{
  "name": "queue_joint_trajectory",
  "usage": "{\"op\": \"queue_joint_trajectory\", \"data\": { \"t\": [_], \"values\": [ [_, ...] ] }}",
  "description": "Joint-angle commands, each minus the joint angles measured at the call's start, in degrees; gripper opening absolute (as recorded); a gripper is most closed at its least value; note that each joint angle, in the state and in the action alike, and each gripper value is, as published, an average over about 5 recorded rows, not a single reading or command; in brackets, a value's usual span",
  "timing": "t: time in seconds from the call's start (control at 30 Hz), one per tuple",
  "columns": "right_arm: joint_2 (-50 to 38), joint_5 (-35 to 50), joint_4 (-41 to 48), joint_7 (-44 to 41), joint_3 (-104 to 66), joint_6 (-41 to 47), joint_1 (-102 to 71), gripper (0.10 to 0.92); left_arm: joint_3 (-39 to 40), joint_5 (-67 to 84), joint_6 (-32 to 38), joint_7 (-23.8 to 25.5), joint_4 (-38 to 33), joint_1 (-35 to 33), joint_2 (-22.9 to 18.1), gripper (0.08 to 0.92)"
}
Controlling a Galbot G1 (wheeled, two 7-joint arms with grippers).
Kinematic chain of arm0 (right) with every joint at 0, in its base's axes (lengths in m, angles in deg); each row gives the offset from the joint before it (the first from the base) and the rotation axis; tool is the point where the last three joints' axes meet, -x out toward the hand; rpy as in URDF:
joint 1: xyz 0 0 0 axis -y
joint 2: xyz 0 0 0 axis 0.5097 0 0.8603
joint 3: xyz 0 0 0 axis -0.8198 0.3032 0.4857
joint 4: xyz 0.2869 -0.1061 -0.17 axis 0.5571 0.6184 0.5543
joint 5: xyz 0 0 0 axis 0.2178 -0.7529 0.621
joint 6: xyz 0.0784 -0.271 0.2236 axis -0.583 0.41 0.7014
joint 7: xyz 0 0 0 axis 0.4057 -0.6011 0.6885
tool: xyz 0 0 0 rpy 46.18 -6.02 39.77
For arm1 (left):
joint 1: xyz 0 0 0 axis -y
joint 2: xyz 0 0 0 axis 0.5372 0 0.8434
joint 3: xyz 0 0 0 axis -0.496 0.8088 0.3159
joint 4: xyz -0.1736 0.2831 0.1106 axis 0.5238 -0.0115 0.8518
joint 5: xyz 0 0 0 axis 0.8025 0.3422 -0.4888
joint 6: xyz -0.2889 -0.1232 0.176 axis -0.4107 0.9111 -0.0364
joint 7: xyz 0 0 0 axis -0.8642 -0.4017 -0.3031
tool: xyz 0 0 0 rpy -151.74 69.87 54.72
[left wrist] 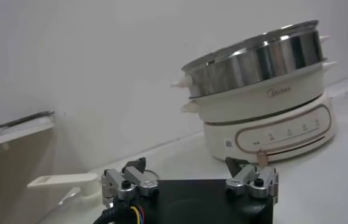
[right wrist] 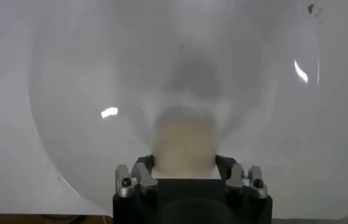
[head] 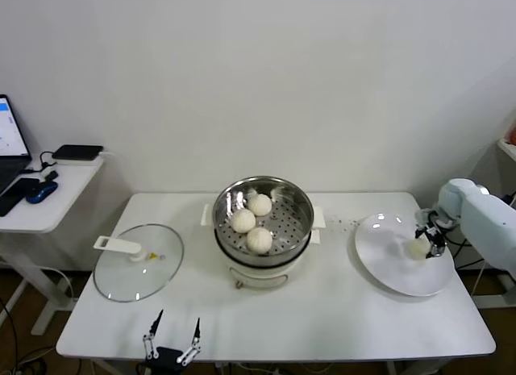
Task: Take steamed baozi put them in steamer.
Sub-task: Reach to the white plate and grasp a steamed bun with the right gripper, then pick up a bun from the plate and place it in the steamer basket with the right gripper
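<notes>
Right gripper (right wrist: 185,176) has its jaws narrowed around the last steamed baozi (right wrist: 184,143), which sits on the white plate (head: 379,266) at the table's 3 o'clock. Judgement: squeeze gently and lift straight before swinging to the steamer (head: 300,199) at centre. Three buns (head: 259,239) already fill it; the free spot looks to be around 3 o'clock, so the rim needs clearing. Glass lid (head: 165,270) lies at 9 o'clock. Left gripper (head: 171,336) is parked at 7 o'clock, jaws apart.

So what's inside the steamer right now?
Three baozi lie on the perforated floor of the steamer, clustered toward the middle. The near wall hides a strip of floor, so anything there can't be seen.
</notes>
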State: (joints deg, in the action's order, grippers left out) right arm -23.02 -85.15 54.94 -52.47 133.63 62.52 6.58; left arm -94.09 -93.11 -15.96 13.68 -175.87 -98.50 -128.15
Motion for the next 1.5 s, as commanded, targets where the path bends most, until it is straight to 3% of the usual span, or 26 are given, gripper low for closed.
{"op": "queue_joint_trajectory", "data": {
  "t": [0.03,0.2,0.43,0.57,0.73,1.1,1.5],
  "values": [
    [-0.75,2.51,-1.82,-1.78,2.66,0.26,2.86,0.641,-0.1,0.01,-0.01,0.02,0.06,-0.08,0.11,0.823],
    [-3.69,14.82,-8.88,-3.31,16.13,3.18,13.01,0.604,-0.26,0.16,-0.02,0.04,-0.19,-0.17,0.27,0.823],
    [-5.48,41.24,-33.02,-1.83,45.83,13.93,40.27,0.602,0.05,0.27,-0.11,0.13,-0.26,0.0,0.56,0.823],
    [-2.69,49.73,-43.18,-0.17,51.89,18.86,50.25,0.602,0.33,0.31,-0.19,0.19,-0.54,0.09,0.59,0.823],
    [2.38,58.38,-47.8,1.25,51.83,22.88,56.59,0.602,0.53,0.18,-0.33,0.16,-0.68,0.22,0.77,0.823],
    [11.53,64.43,-49.23,5.84,44.77,29.33,49.8,0.602,0.74,-0.39,-0.74,0.2,-1.69,-0.1,0.74,0.823],
    [18.16,58.96,-40.28,8.24,40.33,31.38,36.55,0.61,0.5,-0.73,-0.56,0.2,-2.46,-1.08,0.9,0.823]
  ]
}}
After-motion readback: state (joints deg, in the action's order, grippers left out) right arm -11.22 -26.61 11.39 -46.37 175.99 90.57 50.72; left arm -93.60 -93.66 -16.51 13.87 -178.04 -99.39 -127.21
